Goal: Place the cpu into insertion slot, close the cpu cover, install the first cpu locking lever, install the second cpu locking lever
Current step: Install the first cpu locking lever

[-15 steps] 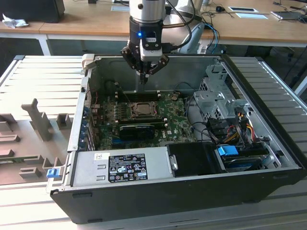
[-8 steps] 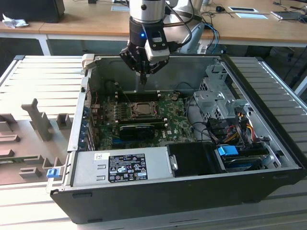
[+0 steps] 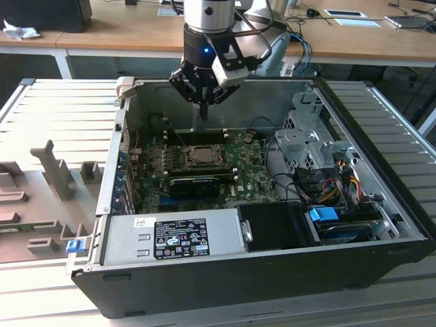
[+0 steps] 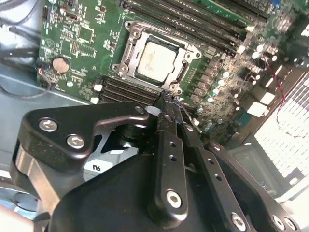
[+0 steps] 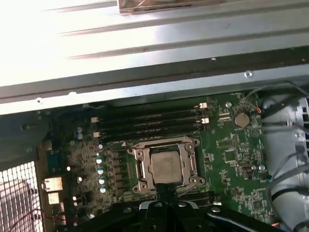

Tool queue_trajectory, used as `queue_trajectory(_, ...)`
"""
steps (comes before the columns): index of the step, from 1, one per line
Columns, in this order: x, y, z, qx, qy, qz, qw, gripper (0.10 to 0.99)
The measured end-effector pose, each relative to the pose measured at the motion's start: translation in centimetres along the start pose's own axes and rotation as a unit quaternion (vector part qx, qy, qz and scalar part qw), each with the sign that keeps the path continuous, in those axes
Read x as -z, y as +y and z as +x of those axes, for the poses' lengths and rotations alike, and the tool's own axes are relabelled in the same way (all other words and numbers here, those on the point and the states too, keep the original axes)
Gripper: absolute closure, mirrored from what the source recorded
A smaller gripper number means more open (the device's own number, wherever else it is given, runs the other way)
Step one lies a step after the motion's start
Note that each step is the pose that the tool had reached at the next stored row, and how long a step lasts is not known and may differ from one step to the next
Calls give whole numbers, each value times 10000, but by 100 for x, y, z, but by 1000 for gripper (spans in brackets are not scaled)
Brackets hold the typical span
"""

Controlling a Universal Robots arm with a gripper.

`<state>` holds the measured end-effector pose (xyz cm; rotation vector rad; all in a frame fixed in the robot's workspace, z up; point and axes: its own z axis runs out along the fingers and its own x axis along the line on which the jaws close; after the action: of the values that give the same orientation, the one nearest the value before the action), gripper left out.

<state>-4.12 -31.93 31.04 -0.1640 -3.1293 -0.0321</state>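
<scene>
**A:** What did the scene show?

**B:** An open computer case lay on a slatted metal table, with a green motherboard inside. One robot arm reached down into it from the back of the exterior view.

**A:** Where was the gripper, and how was it set?

**B:** The gripper hung above the board near the case's back wall, just behind the socket and clear of it. Its two black fingers were pressed together, tips meeting, with nothing between them. In the second wrist view the tips lay over a row of long black memory slots just beside the socket.

**A:** And the cpu?

**B:** The cpu, a silver-grey square, sat in the insertion slot near the middle of the board. The cpu cover, a thin silver frame, appeared to lie flat around it, with the chip's top showing through its window. I could not tell whether the locking levers were latched.

**A:** Anything else nearby?

**B:** In the exterior view, a long black expansion card lay just in front of the socket. A grey power supply sat at the near edge. A round coin battery sat on the board, well apart from the chip.
</scene>
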Motion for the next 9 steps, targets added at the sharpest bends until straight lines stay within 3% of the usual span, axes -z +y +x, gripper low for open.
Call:
queue_trajectory(4,-1,0,0,327,6,2,9995,980)
queue_trajectory(9,-1,0,0,901,18,8,9959,980)
